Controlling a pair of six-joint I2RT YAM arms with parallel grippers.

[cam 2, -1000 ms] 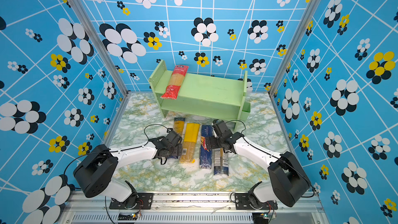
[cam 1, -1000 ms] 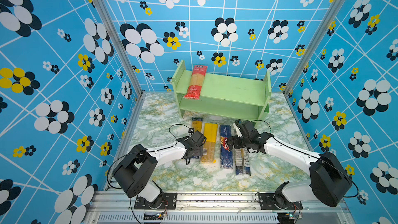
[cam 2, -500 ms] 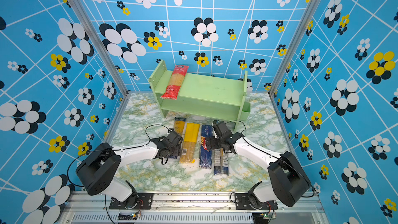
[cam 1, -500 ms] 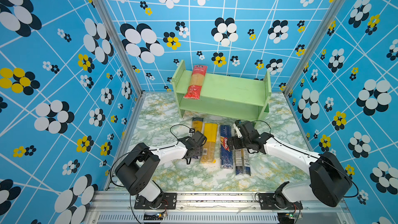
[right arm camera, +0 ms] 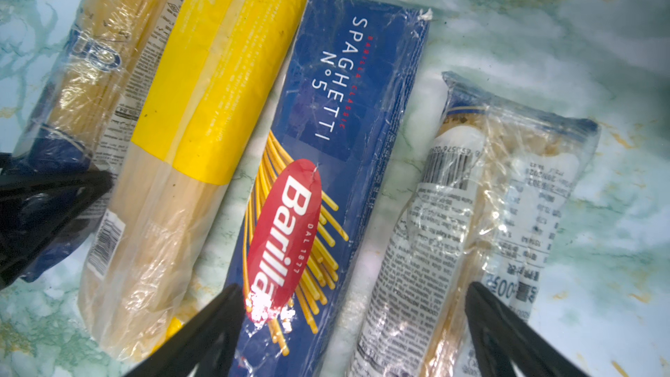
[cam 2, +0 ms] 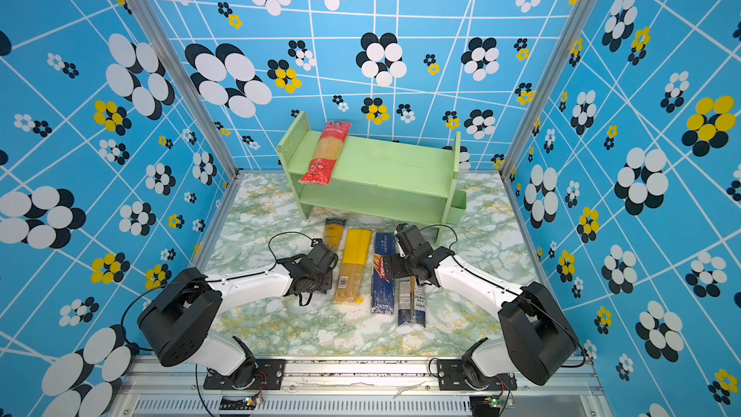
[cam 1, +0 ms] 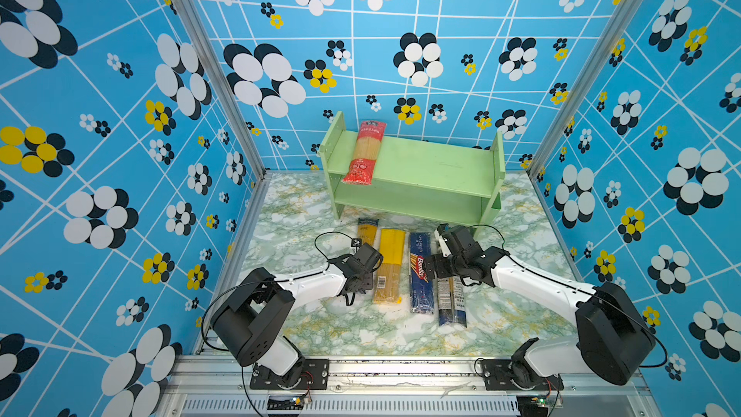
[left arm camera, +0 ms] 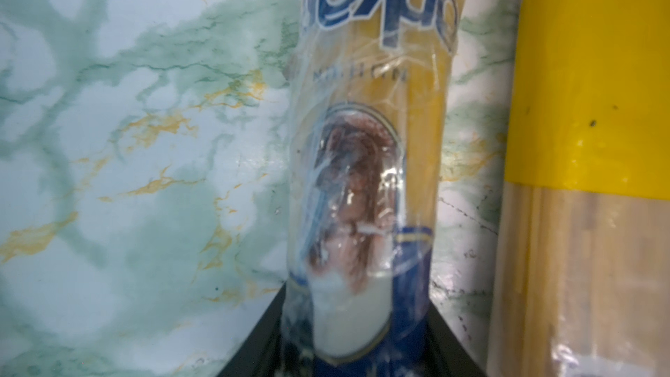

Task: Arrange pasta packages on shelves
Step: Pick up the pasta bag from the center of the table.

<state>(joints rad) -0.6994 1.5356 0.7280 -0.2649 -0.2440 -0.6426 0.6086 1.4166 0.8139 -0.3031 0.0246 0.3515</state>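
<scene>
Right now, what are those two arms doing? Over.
Left gripper closing on navy-end pack, on table. Right gripper open above white-label pack. Red pack on shelf top. Yellow-topped pack close alongside.

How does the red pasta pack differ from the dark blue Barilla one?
The red pack lies on the top board of the green shelf; the blue pack lies on the marble table. The red pack has a clear middle showing the noodles, while the blue pack looks printed all over. The red pack is alone up there; the blue pack sits in a row with three others. Both are long, flat spaghetti packs.
</scene>
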